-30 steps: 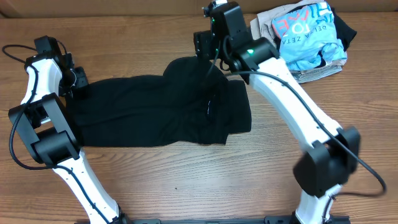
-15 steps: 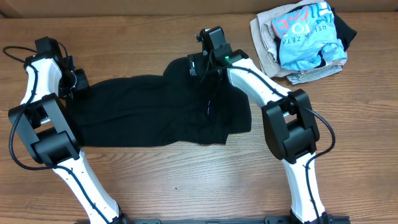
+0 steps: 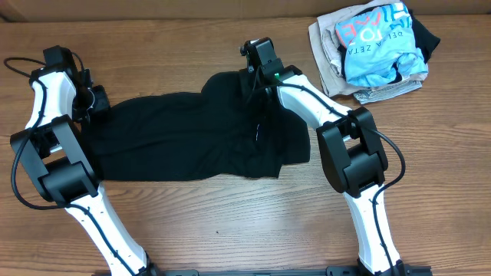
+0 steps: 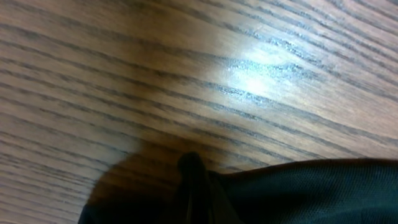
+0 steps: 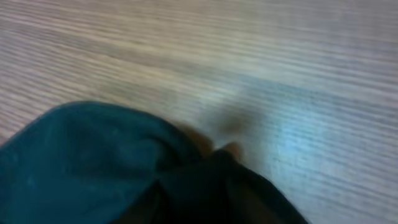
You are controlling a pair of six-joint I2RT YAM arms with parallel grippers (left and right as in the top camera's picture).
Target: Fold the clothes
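black shirt (image 3: 176,142) spread flat, right end rumpled.

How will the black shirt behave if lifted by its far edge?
Probably floppy: the black shirt lies flat with soft wrinkles, so it should sag between grip points. Likely light: the cloth looks thin. On the smooth wooden table it may slide and bunch when pushed.

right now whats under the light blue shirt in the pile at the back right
A beige garment and a black garment stick out from beneath the light blue shirt. Whatever else lies under it is covered.
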